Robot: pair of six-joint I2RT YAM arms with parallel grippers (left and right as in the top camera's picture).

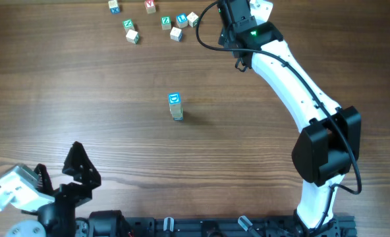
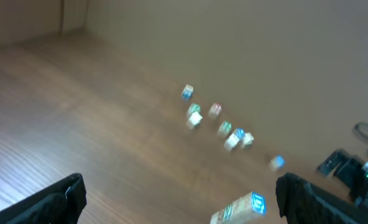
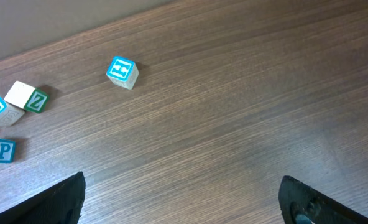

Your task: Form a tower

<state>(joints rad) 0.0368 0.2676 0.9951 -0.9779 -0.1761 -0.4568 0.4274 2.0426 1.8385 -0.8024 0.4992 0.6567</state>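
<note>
Your left fingers (image 2: 56,202) sit spread and empty at the near edge, the tower (image 1: 175,106), seemingly three cubes high, stands upright midway across the counter (image 1: 70,92), ahead-right of them, and beyond it the loose cubes (image 1: 166,22) lie nearest your right fingers (image 3: 56,202), likewise spread and empty.

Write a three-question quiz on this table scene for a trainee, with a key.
1. True or false: the tower stands near the middle of the table, apart from the loose cubes at the far edge.
2. The right end effector is: A) shut on a cube; B) open and empty; C) resting on top of the tower.
3. Fill in: seen from overhead, the tower's top face is coloured ____.

Key: 1 true; 2 B; 3 blue.
</note>
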